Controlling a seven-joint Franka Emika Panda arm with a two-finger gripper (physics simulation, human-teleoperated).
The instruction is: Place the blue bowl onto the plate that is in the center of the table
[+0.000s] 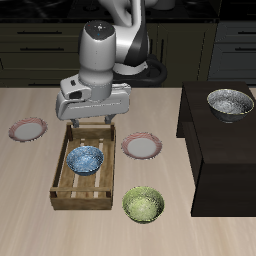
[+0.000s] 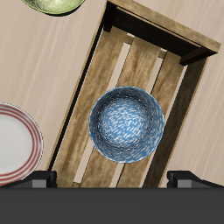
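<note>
The blue bowl (image 1: 85,159) (image 2: 127,123) sits inside a wooden slatted crate (image 1: 62,183) (image 2: 103,66) on the table (image 1: 30,210). The plate (image 1: 141,147) (image 2: 13,144) with the pinkish-red rim lies flat on the table's middle, right beside the crate. My gripper (image 1: 91,124) (image 2: 112,179) hangs above the crate's back end, a little behind and above the bowl. It is open, its fingers spread wide with nothing between them.
A second, look-alike plate (image 1: 28,129) lies off to the side, beyond the crate. A green-yellow bowl (image 1: 143,204) (image 2: 54,4) stands near the front edge. A grey metallic bowl (image 1: 229,102) rests on a dark raised cabinet block (image 1: 215,150).
</note>
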